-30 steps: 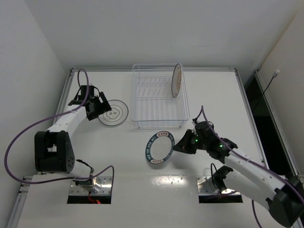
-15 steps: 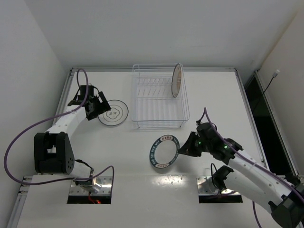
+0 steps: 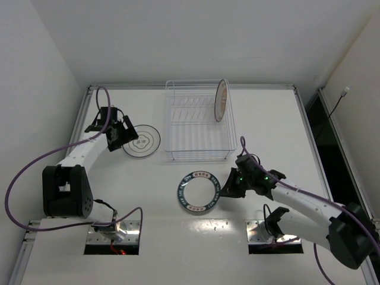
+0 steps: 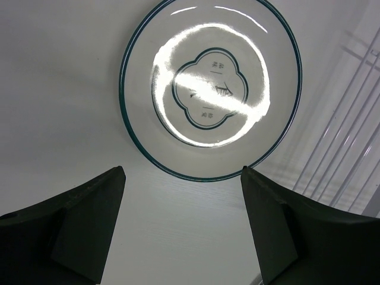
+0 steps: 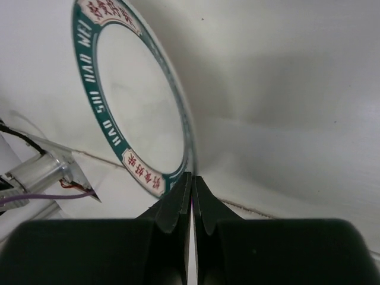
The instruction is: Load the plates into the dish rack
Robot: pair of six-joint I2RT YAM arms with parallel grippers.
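Green-rimmed plate [image 3: 199, 191] tight between right jaws, near dish rack [image 3: 196, 139]; left jaws apart above ringed plate [image 4: 211, 89].

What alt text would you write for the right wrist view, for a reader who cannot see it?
The right gripper pinches the edge of the green-rimmed plate, which fills the upper left, white inside with pink marks on its rim. The white table lies behind.

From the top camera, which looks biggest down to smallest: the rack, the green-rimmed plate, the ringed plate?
Dish rack first.
Green-rimmed plate and ringed plate look nearly alike; the green one may be nearer the camera.
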